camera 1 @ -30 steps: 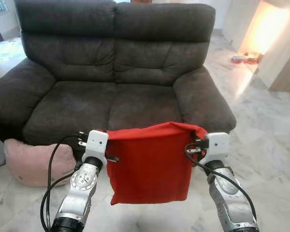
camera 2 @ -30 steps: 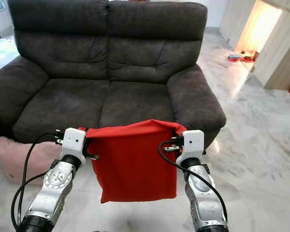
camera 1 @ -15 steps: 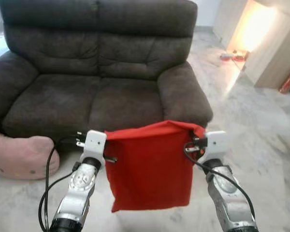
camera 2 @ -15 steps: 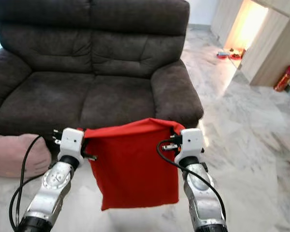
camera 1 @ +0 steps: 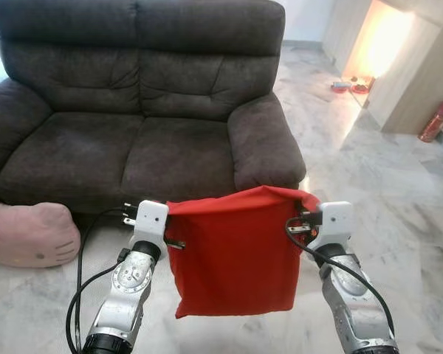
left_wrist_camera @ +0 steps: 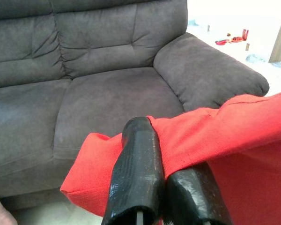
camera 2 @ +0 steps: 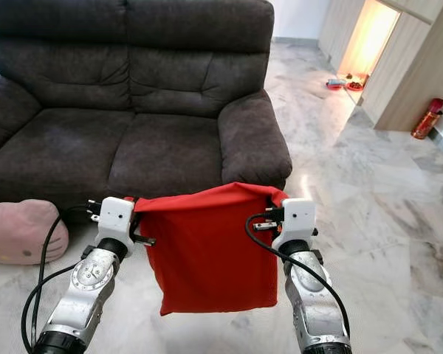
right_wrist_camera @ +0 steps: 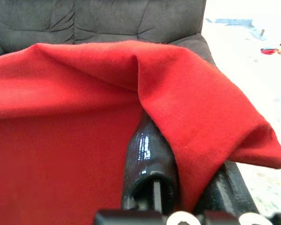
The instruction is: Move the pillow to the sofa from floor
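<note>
Head views: red pillow (camera 1: pixel 236 254) hanging off the floor, short of the sofa (camera 1: pixel 133 140) front edge.
Left wrist: left gripper (left_wrist_camera: pixel 161 176) clamped on one top corner.
Right wrist: right gripper (right_wrist_camera: pixel 178 180) pinching the other.
Carry step; next, probably lift over the seat, release.

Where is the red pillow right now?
The red pillow hangs off the floor between the left gripper and right gripper, in front of the sofa.
</note>
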Motion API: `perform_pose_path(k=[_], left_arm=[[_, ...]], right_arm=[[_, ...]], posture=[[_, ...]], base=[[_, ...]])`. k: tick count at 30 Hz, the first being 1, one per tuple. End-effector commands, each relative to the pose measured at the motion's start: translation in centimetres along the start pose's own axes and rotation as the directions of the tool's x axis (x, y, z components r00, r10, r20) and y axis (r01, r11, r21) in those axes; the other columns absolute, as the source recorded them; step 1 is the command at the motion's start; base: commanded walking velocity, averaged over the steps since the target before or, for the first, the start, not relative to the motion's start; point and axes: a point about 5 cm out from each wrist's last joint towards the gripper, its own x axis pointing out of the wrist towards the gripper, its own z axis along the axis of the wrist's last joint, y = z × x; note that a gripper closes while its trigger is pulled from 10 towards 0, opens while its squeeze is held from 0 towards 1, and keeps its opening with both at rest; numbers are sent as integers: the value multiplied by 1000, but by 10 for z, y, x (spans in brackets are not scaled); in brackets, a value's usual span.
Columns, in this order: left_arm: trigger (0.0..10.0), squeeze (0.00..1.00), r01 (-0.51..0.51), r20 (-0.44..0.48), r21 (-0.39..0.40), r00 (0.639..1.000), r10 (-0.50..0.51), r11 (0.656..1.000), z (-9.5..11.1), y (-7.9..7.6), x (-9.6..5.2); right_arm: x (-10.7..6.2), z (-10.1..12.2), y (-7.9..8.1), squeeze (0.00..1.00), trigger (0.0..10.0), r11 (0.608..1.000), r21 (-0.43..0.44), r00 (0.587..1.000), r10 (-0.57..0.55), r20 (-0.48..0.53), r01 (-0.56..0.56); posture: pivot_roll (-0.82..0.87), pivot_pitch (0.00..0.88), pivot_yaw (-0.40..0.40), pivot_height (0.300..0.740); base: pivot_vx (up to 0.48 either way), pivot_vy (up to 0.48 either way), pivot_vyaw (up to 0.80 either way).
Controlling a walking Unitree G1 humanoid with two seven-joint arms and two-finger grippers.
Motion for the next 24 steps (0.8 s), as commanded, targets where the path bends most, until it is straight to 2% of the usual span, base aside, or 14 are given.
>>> perform_pose_path(k=[1,9,24], left_arm=[[10000,0,-46,131,-3,990,46,999,26,12,3],[10000,0,-56,195,69,980,41,996,40,16,6],[10000,0,-62,198,55,979,50,997,41,13,5]], right_arm=[[2,16,-6,0,10000,999,4,997,-33,76,32],[3,24,-8,0,10000,999,-3,993,-40,110,41],[4,27,-7,0,10000,999,-16,992,-35,121,37]], posture=[[45,14,-62,740],[45,17,-62,740],[42,15,-63,740]], base=[[244,0,0],[264,0,0],[297,0,0]])
